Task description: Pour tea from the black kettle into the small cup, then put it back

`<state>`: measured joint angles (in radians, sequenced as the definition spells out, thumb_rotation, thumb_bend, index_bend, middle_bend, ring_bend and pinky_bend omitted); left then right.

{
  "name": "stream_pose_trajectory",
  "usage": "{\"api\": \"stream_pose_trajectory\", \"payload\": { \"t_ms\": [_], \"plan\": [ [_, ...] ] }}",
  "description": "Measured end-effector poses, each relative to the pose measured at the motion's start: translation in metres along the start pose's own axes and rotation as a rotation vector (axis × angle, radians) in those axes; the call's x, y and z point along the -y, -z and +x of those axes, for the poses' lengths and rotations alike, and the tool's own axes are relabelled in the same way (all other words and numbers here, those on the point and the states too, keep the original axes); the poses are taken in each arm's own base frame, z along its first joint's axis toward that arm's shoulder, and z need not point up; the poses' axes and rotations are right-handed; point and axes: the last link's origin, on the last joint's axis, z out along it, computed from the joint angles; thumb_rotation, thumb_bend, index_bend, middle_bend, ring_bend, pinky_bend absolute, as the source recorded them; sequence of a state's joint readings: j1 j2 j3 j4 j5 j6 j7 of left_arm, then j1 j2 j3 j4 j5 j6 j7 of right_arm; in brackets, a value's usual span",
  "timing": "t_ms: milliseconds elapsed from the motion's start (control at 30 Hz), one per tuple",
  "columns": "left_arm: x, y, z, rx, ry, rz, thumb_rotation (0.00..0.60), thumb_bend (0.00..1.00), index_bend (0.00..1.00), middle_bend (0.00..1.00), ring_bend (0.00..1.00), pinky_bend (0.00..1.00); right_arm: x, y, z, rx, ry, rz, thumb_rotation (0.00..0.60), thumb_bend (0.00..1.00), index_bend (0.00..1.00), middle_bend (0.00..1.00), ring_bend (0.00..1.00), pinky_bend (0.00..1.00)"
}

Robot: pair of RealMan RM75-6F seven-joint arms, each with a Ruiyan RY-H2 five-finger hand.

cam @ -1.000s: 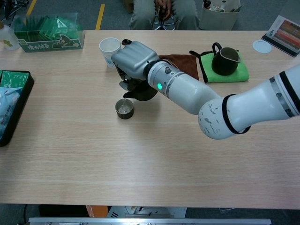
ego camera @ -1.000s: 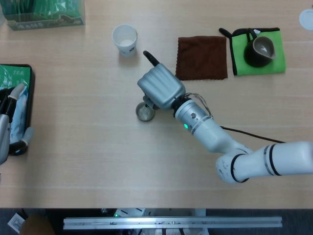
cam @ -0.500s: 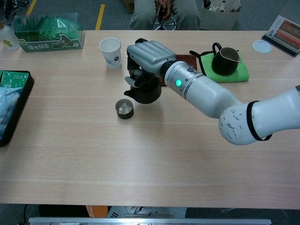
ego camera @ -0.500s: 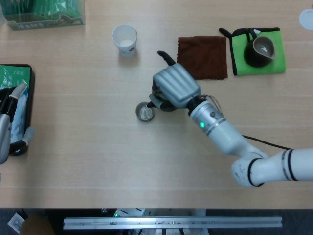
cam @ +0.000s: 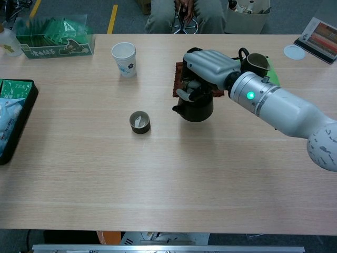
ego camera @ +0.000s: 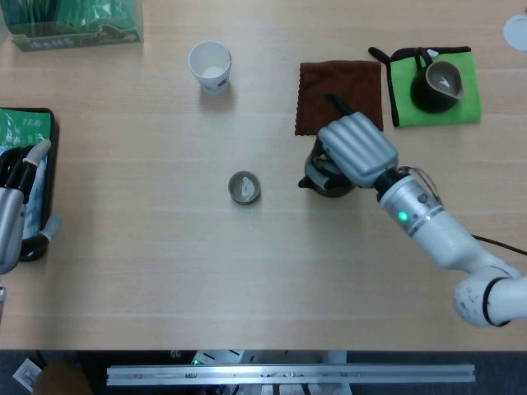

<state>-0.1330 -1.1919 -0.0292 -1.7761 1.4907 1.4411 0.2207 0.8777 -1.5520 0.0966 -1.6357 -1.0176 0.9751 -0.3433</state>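
Note:
My right hand (ego camera: 356,151) (cam: 209,68) grips the black kettle (ego camera: 327,179) (cam: 196,107), held upright with its spout pointing left, just in front of the brown cloth (ego camera: 339,92) (cam: 178,80). The small cup (ego camera: 244,188) (cam: 139,122) stands alone on the table well to the left of the kettle, with some liquid inside. My left hand (ego camera: 18,210) hangs at the far left edge in the head view, over the black tray, holding nothing, fingers apart.
A white paper cup (ego camera: 210,66) (cam: 124,59) stands at the back. A dark pitcher (ego camera: 440,84) (cam: 255,62) sits on a green cloth (ego camera: 464,103) at the back right. A black tray (ego camera: 45,132) (cam: 21,113) lies left; a green box (cam: 50,38) far left back.
My right hand has carried the kettle rightward, away from the small cup toward the brown cloth, and brought it back upright. The cup stays put.

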Motion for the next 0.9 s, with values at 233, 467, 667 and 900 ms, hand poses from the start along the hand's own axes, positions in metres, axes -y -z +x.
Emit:
{"api": "stream_pose_trajectory", "payload": {
  "t_ms": [233,467,667,900],
  "plan": [
    [0.002,-0.001,-0.003,0.009,0.002,0.006,0.6,0.27,0.08,0.17,0.14,0.2,-0.023,0.013,-0.012,0.005,0.009,-0.035,0.535,0.39,1.0,0.87,0.86,0.02],
    [0.001,-0.001,-0.005,0.015,0.004,0.01,0.6,0.27,0.08,0.17,0.14,0.2,-0.036,0.015,-0.023,0.009,0.021,-0.052,0.536,0.39,0.98,0.85,0.84,0.02],
    [0.001,-0.002,-0.009,0.03,0.005,0.012,0.6,0.27,0.08,0.17,0.14,0.2,-0.045,0.013,-0.037,0.015,0.023,-0.068,0.536,0.39,0.97,0.84,0.83,0.02],
    [0.0,-0.002,-0.011,0.039,0.003,0.012,0.6,0.27,0.09,0.17,0.14,0.2,-0.05,0.013,-0.05,0.019,0.021,-0.075,0.535,0.39,0.96,0.83,0.82,0.02]
  ]
}}
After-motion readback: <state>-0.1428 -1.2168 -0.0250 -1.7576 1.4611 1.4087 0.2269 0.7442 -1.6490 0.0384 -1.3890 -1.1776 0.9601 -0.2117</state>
